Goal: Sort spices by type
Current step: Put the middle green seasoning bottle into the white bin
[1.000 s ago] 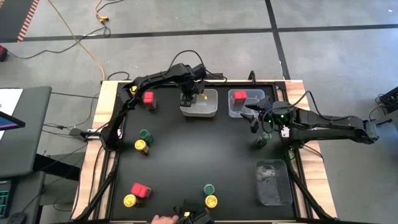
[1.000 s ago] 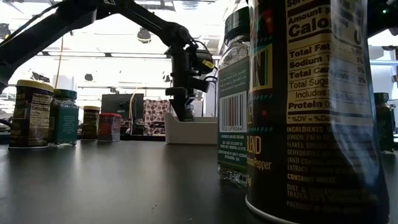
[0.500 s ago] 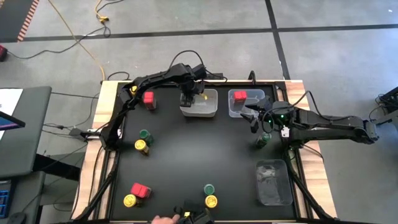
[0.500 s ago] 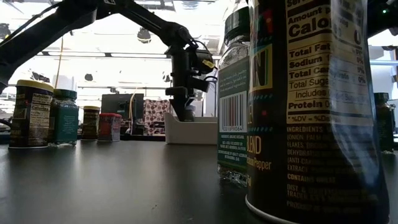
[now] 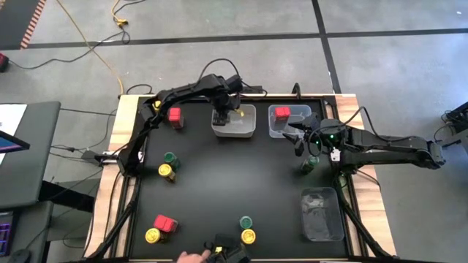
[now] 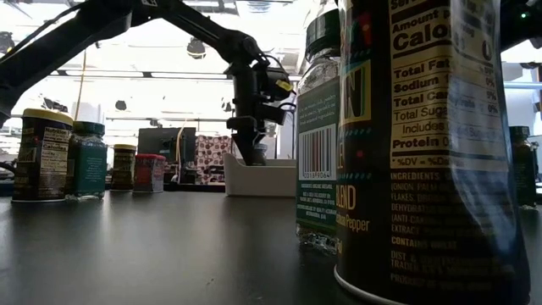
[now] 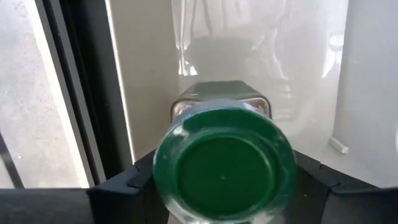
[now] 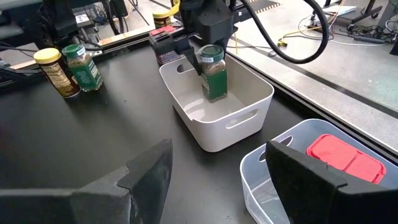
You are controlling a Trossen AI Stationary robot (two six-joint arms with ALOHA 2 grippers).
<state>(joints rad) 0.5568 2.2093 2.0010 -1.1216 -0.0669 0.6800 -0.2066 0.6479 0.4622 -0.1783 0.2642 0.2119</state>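
My left gripper (image 5: 221, 117) is over the white bin (image 5: 245, 130) at the table's far side, shut on a green-lidded jar (image 8: 213, 73) that stands upright inside the bin. My right gripper (image 8: 217, 186) is open and waits in front of the clear bin (image 5: 272, 130), which holds a red boxy spice (image 5: 281, 112). One green-lidded jar (image 5: 312, 162) stands on the table close to the right arm. Other jars stand on their bases at the left (image 5: 168, 165) and along the near edge (image 5: 247, 229). A red box (image 5: 174, 115) stands at the far left. My left gripper pinches the green-lidded jar just under its lid (image 7: 224, 171), one finger (image 7: 134, 180) on each side. The fingers come from above, pointing down. The jar is upright inside the white bin; whether its base rests on the bin floor cannot be told.
An empty-looking clear bin (image 5: 322, 213) sits at the near right. A red box and a yellow-lidded jar (image 5: 159, 229) stand at the near left. The middle of the black table (image 5: 241, 179) is bare. A person's hand (image 5: 191, 257) shows at the near edge.
The left gripper has stayed with the green-lidded jar in the white bin, still shut on it.
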